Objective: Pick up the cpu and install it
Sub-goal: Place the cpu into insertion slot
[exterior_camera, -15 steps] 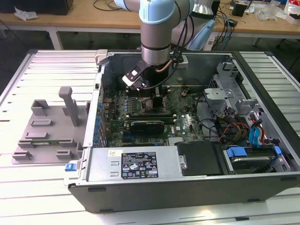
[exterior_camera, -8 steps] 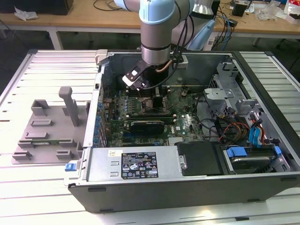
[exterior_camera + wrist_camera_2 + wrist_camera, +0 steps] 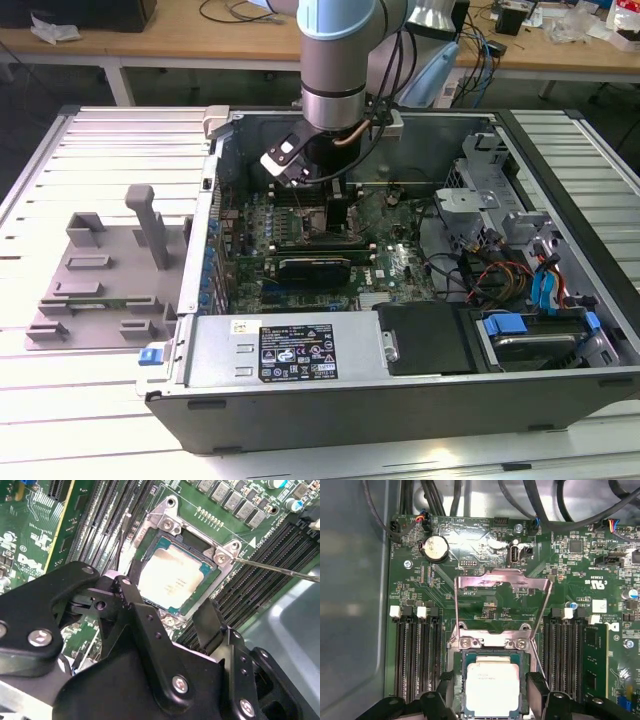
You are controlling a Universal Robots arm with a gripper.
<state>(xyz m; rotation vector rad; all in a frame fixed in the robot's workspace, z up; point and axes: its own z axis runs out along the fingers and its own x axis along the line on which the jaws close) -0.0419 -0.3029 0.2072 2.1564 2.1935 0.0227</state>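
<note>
Now | gripper spread wide, empty, astride cpu | 11 o'clock in case, exterior view | likely light, fragile: grip opposite edges

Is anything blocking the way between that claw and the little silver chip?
Nothing visible does. The open gripper straddles the chip, which already lies in its socket, and the metal lid stands flipped back clear.

light: bright, even | glare: on cpu | shadows: soft, perhaps overhead lamps
</note>
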